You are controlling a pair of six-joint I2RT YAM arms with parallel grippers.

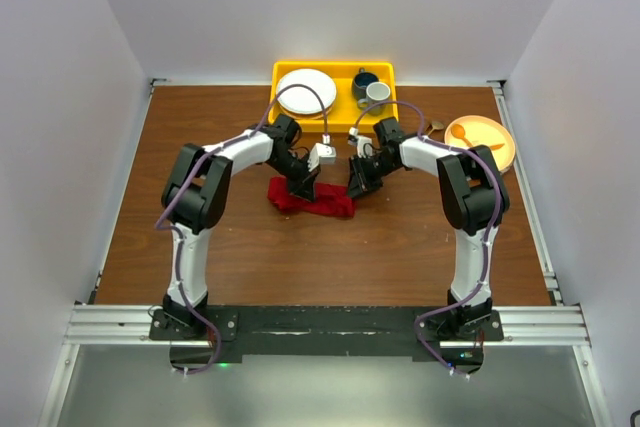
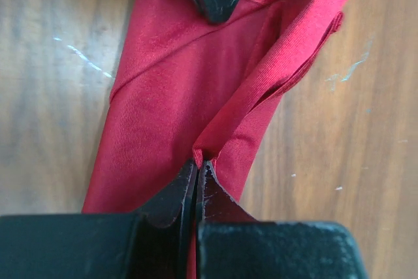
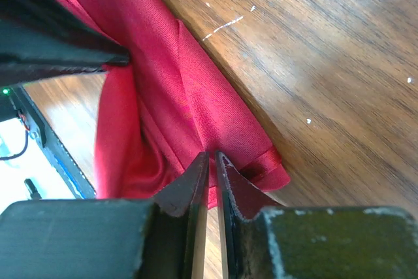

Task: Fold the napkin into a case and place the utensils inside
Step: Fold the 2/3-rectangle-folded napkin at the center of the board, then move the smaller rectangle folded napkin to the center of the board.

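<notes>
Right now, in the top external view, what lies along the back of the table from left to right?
white plate → two mugs → orange plate

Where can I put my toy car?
Bare wood: left of the yellow tray, and the strip between the napkin and the arm bases. Crowded: mid-table, where the left gripper pinches the napkin and the right gripper rests at it, and by the orange plate.
</notes>
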